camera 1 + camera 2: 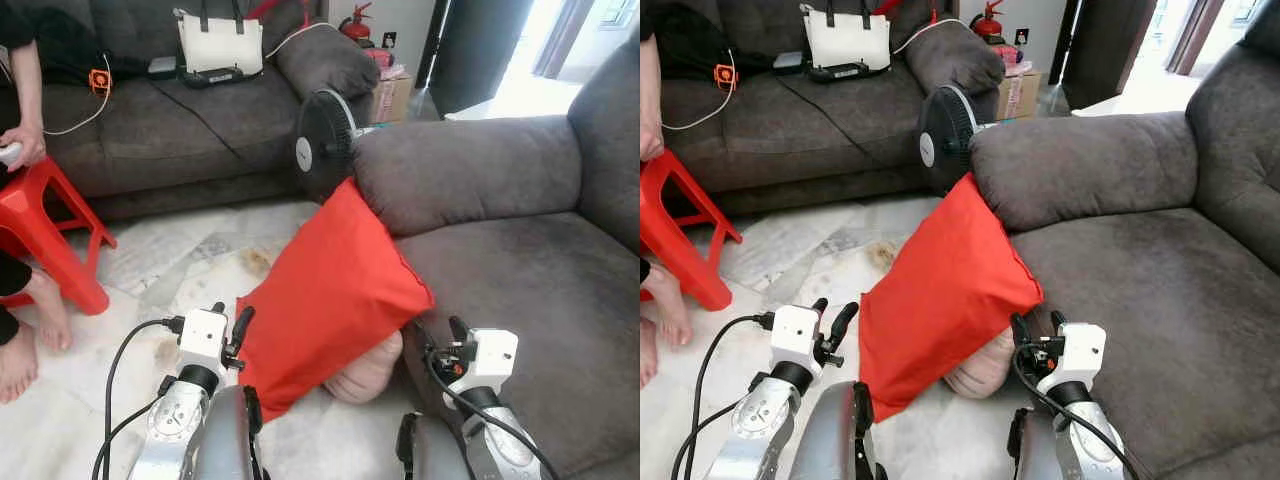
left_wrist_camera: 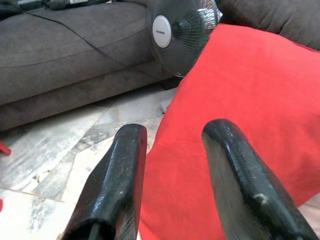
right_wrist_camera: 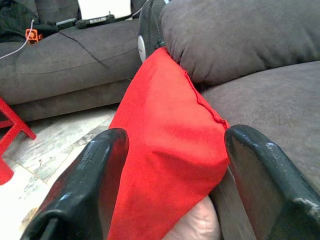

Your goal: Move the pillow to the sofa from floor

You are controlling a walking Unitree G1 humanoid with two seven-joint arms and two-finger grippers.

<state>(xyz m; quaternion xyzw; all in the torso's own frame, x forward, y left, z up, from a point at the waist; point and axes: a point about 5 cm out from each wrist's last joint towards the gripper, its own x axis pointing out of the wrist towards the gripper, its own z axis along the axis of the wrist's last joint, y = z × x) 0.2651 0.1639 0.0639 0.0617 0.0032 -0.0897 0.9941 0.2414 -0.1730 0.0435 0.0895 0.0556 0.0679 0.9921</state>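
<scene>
A red pillow (image 1: 325, 290) leans on end against the front of the grey sofa (image 1: 520, 290), its top corner at the sofa's armrest (image 1: 470, 170) and its lower edge on the tiled floor. A beige cushion (image 1: 368, 370) peeks out from under it. My left gripper (image 1: 230, 318) is open just left of the pillow's lower edge, with the red cloth (image 2: 240, 90) ahead of its fingers. My right gripper (image 1: 440, 335) is open at the pillow's right corner, by the sofa seat front; the pillow (image 3: 165, 135) lies between and beyond its fingers.
A black fan (image 1: 322, 140) stands on the floor behind the pillow, by the armrest. A second grey sofa (image 1: 170, 130) at the back holds a white bag (image 1: 220, 45) and cables. A red stool (image 1: 50, 230) and a person's bare feet (image 1: 30, 320) are at the left.
</scene>
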